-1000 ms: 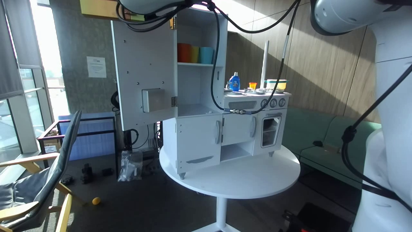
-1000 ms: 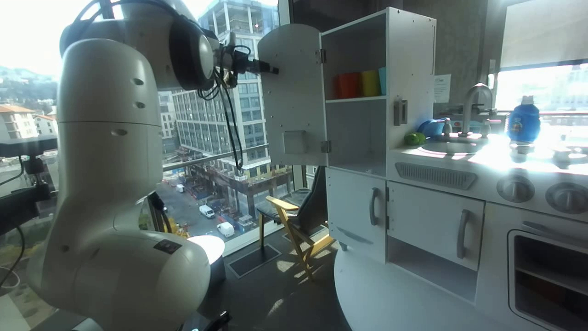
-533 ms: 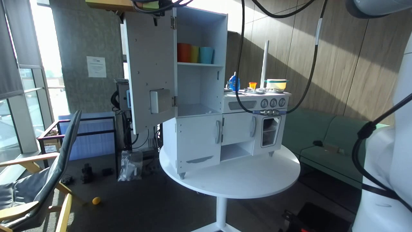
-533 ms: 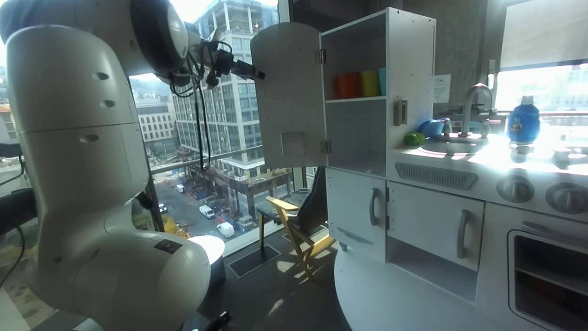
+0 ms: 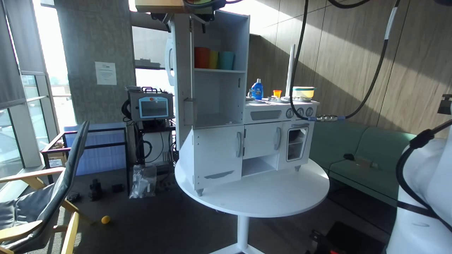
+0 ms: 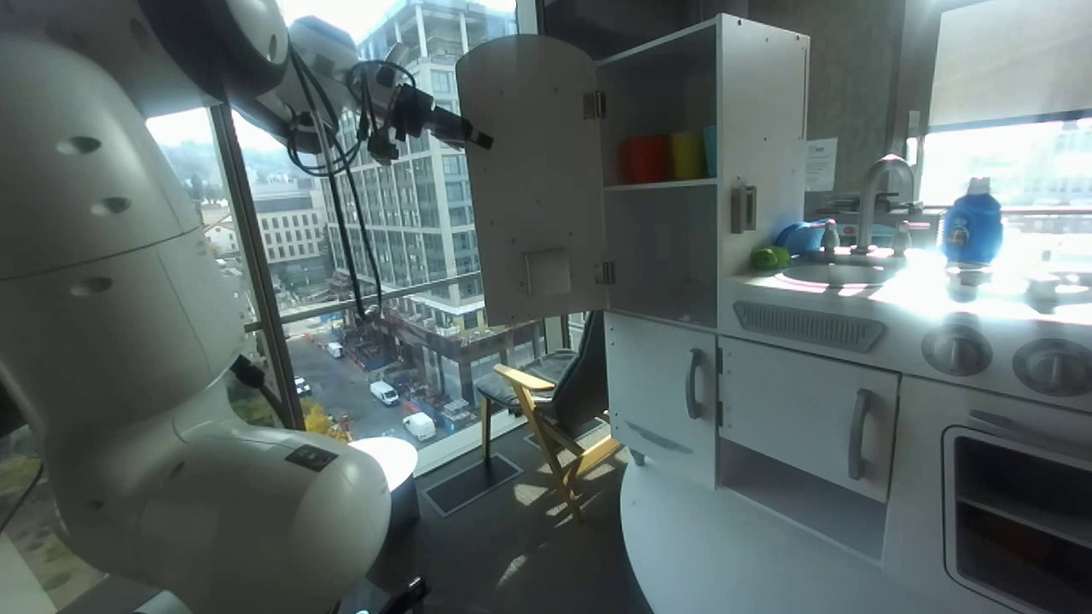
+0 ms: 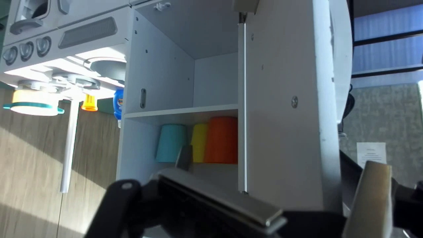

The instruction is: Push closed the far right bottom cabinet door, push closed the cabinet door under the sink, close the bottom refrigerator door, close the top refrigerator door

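The top refrigerator door (image 5: 184,77) stands open, nearly edge-on in an exterior view; its inner face shows in an exterior view (image 6: 537,179) and in the wrist view (image 7: 284,82), which is upside down. My gripper (image 5: 185,28) is at its upper part, fingers apart, one on each side of the door's free edge. It also shows in an exterior view (image 6: 483,141) and in the wrist view (image 7: 325,195). Contact with the door cannot be told. The bottom refrigerator door (image 5: 216,155), the door under the sink (image 5: 260,141) and the far right door with a window (image 5: 297,144) look shut.
Orange (image 5: 201,58), yellow and teal (image 5: 226,60) cups stand on the refrigerator's upper shelf. A blue bottle (image 5: 257,90) and a pot (image 5: 303,92) stand on the counter. A cable (image 5: 326,118) hangs before the kitchen. The set stands on a round white table (image 5: 261,203).
The top refrigerator door has swung round toward closed, from wide open to nearly edge-on in an exterior view. The gripper and arm have moved with it, out toward the front.
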{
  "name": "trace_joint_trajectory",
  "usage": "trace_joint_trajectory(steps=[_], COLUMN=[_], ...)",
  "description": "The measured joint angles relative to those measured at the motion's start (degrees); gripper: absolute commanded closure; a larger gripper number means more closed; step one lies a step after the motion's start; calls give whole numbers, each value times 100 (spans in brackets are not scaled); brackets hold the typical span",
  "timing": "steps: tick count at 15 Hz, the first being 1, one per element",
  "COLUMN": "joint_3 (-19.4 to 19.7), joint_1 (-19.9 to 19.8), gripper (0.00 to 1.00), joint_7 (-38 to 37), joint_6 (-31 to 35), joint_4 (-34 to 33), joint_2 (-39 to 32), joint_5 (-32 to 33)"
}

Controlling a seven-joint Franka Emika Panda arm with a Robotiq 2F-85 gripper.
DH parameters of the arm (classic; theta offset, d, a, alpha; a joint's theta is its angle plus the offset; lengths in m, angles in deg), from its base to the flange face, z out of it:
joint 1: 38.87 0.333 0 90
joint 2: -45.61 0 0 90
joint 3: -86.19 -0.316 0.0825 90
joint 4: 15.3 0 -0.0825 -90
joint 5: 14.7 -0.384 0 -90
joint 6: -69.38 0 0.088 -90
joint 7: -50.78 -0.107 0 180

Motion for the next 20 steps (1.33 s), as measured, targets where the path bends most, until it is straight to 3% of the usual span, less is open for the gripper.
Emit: trace_joint_trajectory(steps=[6,13,20], joint_3=[102,265,744], joint_1=[-37,-214,-742], gripper=[0,0,0], joint_7=[1,-3,-32], joint_6=[-87,-232,368], joint_4=[838,1628,2054], joint_2=[832,1933,2150], joint_5=[-517,-597,-405])
